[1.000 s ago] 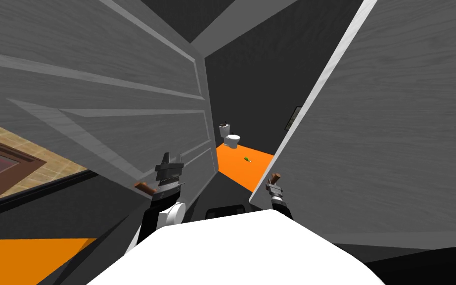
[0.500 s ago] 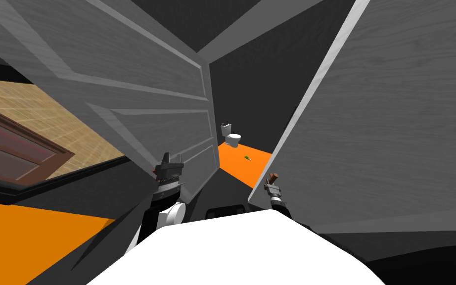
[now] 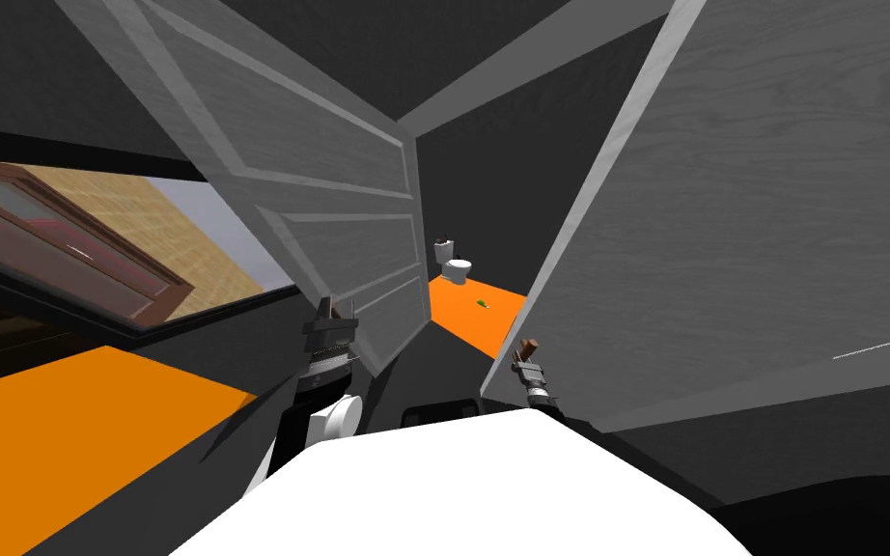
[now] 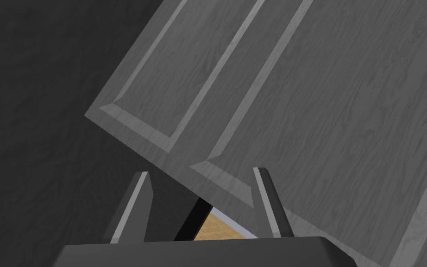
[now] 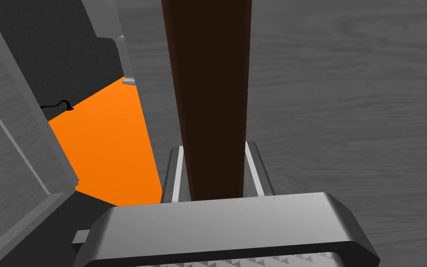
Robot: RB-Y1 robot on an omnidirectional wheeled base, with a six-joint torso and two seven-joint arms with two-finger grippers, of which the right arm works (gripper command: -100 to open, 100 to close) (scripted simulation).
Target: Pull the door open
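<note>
Between the fingers of the right gripper [image 3: 528, 361], head view: brown handle [image 3: 531, 346], set at the free edge of the plain grey door [image 3: 742, 212]. The left gripper [image 3: 334, 317] is well apart from it, by the lower edge of a panelled door [image 3: 337, 183]. The right arm is the one on the task's thing.

Left wrist view: fingers [image 4: 131, 208] spread, nothing between them, panelled face just past the tips.

Right wrist view: fingers [image 5: 176, 170] clamped on the handle's sides. Its long axis runs straight out from the fingers. The door face lies beyond the tips, orange floor [image 5: 106, 139] off to one side.

Judgement: the pull goes back along the finger line.
</note>
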